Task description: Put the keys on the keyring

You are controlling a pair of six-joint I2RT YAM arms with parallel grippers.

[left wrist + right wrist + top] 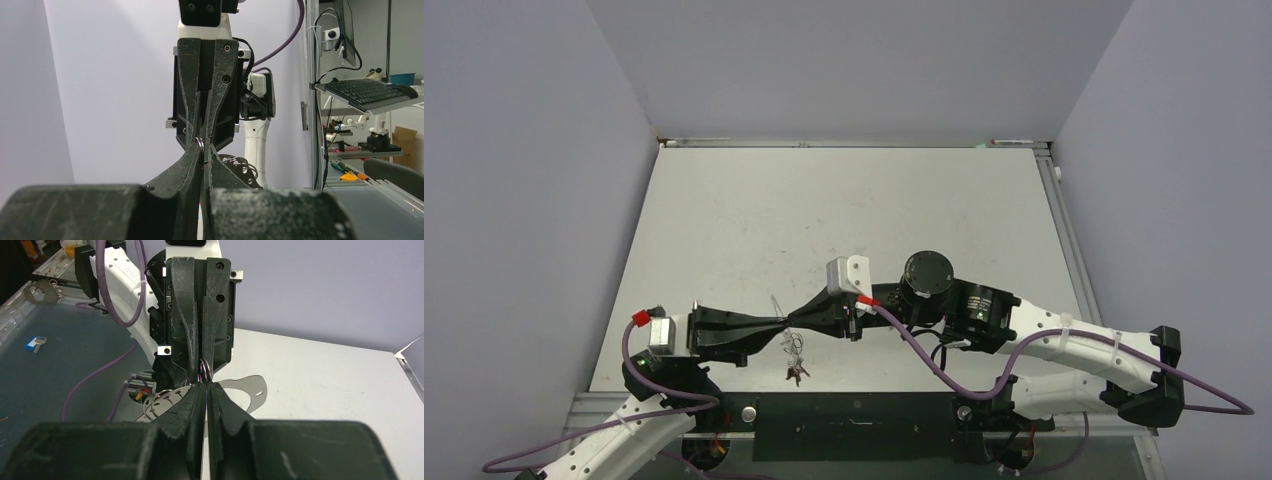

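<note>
My two grippers meet tip to tip above the table's near edge. The left gripper is shut on a small wire split ring. The right gripper is shut on the grey keyring, whose plate spreads out on both sides of its fingers. Its holed rim with more wire rings shows on the left. In the top view a small bunch of keys with a red touch hangs below the fingertips. A blue-tagged key lies on a dark surface beyond the table.
The white table stretches away behind the grippers, between grey walls. A metal rail runs along the near edge at the arm bases. Purple cables loop from both arms. A desk with a keyboard stands off to the side.
</note>
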